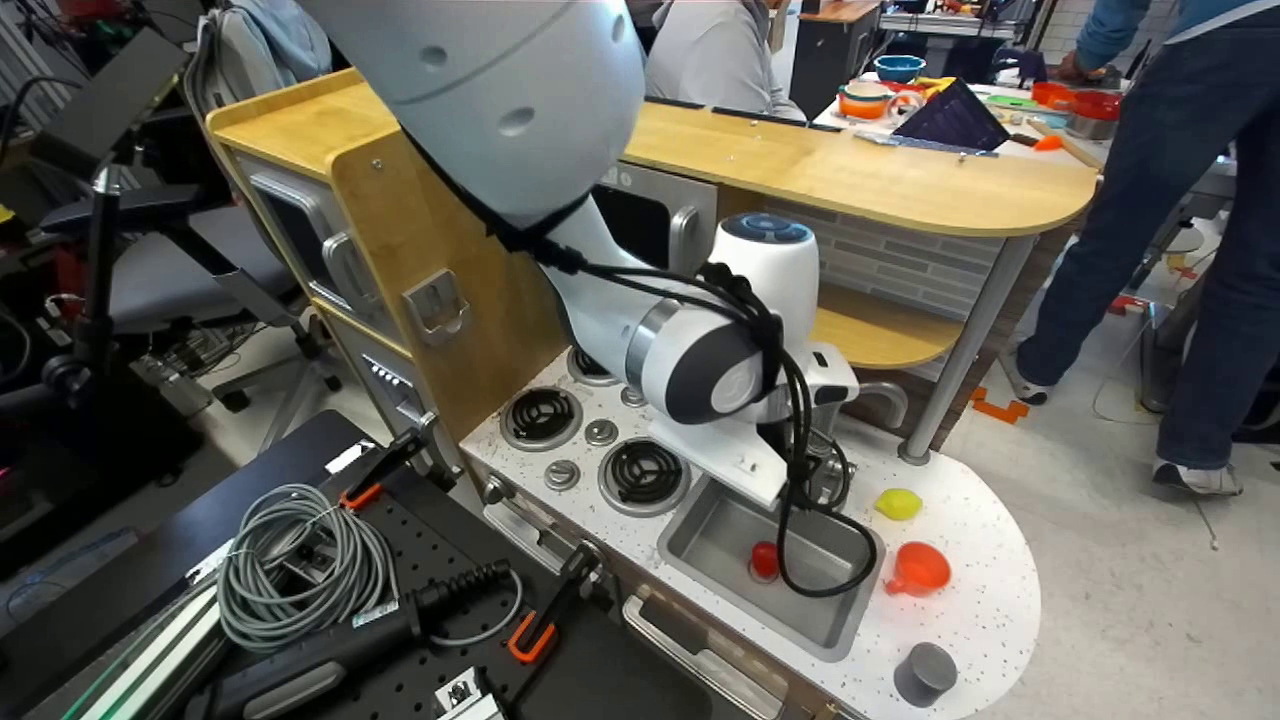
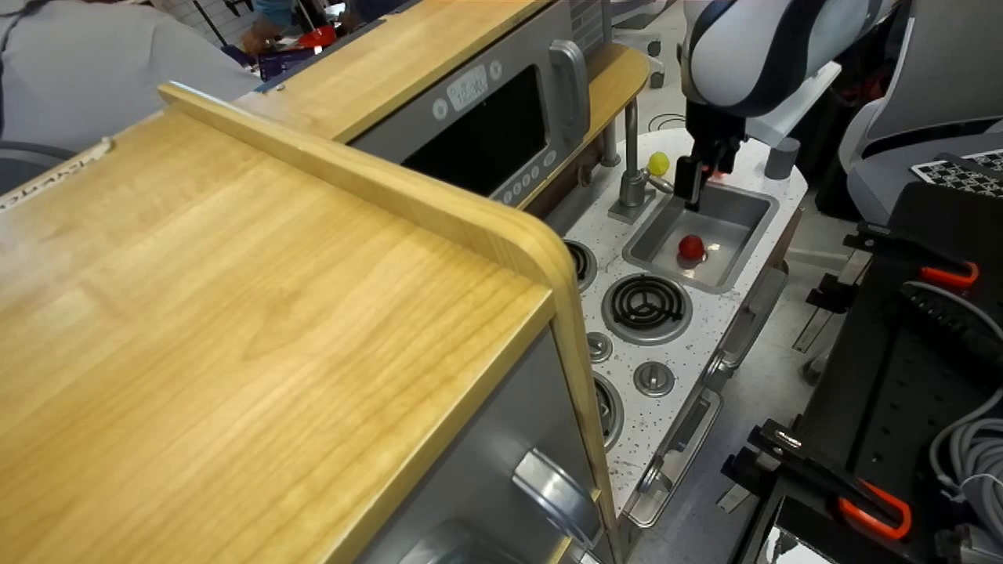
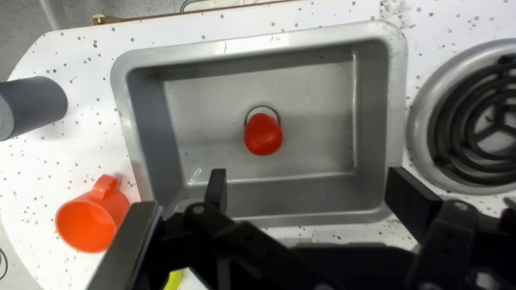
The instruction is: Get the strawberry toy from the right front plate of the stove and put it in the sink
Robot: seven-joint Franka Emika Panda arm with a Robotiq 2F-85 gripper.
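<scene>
We judge placing done: the strawberry toy [image 3: 263, 135] lies in the sink [image 3: 318, 145], near the front edge of the surface [image 3: 92, 133]. Our tool [image 3: 308, 193] — jaws apart, well above the surface — should just withdraw.

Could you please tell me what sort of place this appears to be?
Most likely a robotics lab, judging by the robot arm over a wooden play kitchen, and the black perforated board beside it with a coiled grey cable on top.
</scene>
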